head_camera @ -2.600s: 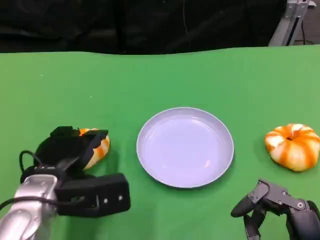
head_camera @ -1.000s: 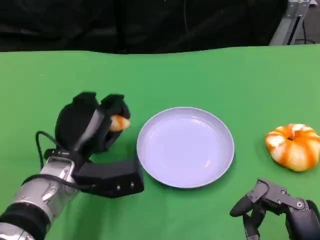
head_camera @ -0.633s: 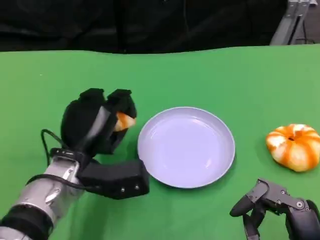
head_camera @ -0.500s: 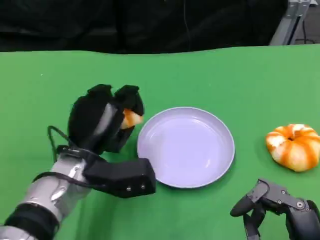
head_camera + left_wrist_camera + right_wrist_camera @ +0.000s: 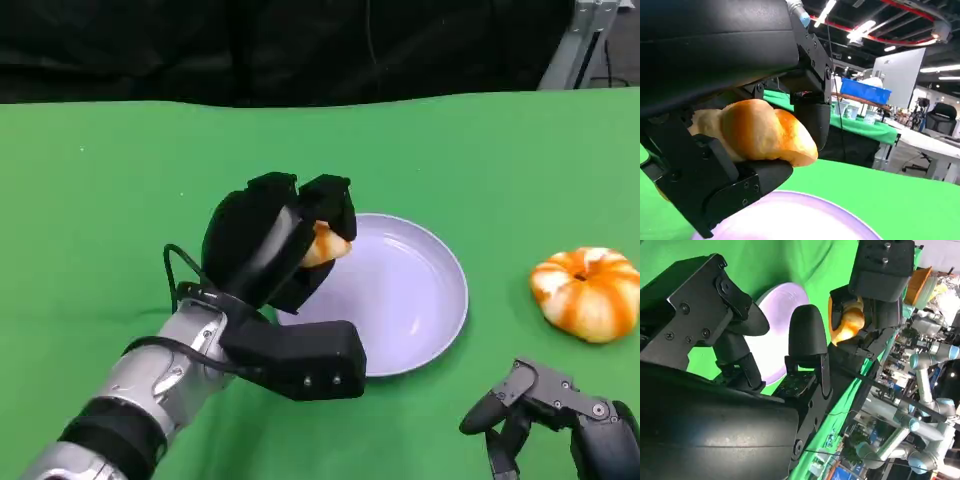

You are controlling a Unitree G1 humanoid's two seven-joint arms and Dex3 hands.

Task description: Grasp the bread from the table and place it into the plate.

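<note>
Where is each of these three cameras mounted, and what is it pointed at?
Head view: high on the robot, looking down at the table; shows both hands, the left hand holding bread over the plate.
Left wrist view: behind the left hand, facing along its fingers at the bread.
Right wrist view: behind the right hand, facing the plate.
All three share the bread and plate.

Black curtain [image 5: 300,45] hangs behind the green table [image 5: 100,180]; ceiling strip lights [image 5: 862,27] glow overhead, a blue bin [image 5: 860,92] sits beyond, office chair [image 5: 940,120] far off.
</note>
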